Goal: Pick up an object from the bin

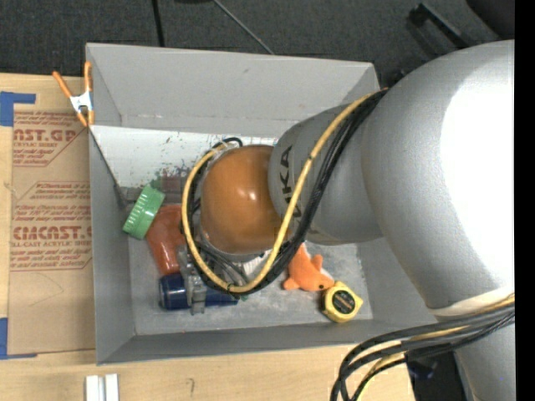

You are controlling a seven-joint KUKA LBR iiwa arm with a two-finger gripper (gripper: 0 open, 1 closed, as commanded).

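Tool [197,289] sits low against a dark blue stubby cylinder [174,292] lying flat on the bin [113,307] floor, probably lowered there for a grasp. Whether it is spread or pressed together, I cannot tell. Just up-left of it leans an orange bottle [167,239] with a green cap. Further off, on the other side, lie an orange toy fish [306,274] and a yellow tape measure [341,302].

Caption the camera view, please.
End effector down at a blue object; orange toy fish and yellow tape measure nearby.

Dark grey floor [334,23] up top w/ black cable [238,23]; light wood tabletop [251,374] along bottom.
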